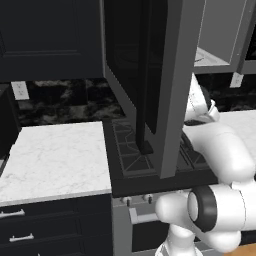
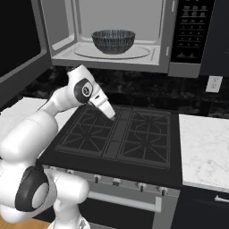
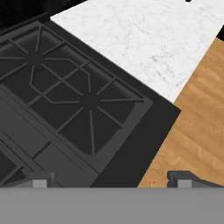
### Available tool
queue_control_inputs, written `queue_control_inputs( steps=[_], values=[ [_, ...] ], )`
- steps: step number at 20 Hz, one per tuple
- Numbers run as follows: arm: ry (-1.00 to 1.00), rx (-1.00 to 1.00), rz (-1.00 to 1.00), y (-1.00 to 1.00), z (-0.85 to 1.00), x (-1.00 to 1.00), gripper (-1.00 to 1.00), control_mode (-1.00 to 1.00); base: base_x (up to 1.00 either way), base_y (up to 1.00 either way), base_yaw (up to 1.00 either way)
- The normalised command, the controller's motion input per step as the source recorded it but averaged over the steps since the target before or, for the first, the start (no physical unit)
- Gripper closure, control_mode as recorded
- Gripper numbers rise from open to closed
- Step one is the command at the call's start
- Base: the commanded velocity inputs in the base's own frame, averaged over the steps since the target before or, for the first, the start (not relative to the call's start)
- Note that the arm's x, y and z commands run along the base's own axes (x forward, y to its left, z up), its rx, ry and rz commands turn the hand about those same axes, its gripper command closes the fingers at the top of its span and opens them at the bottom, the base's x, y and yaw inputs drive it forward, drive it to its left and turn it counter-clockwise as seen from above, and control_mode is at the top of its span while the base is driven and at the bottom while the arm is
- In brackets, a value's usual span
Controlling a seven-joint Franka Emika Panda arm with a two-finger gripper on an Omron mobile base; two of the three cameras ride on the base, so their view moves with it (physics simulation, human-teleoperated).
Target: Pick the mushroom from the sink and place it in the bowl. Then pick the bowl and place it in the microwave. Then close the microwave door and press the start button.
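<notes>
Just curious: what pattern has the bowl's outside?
Dark blue-grey with fine, lighter vertical streaks, darker rim; bowl shows best in right base view.

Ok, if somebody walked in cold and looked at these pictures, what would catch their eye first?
Probably the microwave standing open above the stove, with the bowl sitting on the turntable inside. Next, the microwave door, swung wide out over the burners and looming large in the left base view. Below it, the white arm reaches over the stove with its gripper open and holding nothing.
</notes>
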Motion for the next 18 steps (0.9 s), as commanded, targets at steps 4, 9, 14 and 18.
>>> queue_control_inputs(
  steps=[4, 9, 14, 18],
  values=[
    [0.13, -0.27, -0.13, 0.00, -0.37, 0.11, -1.00, -1.00, 0.00, 0.00, 0.00],
    [0.07, -0.33, -0.02, 0.00, -0.53, 0.00, -1.00, -1.00, 0.00, 0.00, 0.00],
    [-0.04, -0.34, -0.07, 0.06, -0.12, -0.01, -1.00, -1.00, 0.00, 0.00, 0.00],
    [-0.20, -0.41, -0.09, 0.32, 0.01, -0.29, -1.00, -1.00, 0.00, 0.00, 0.00]
  ],
)
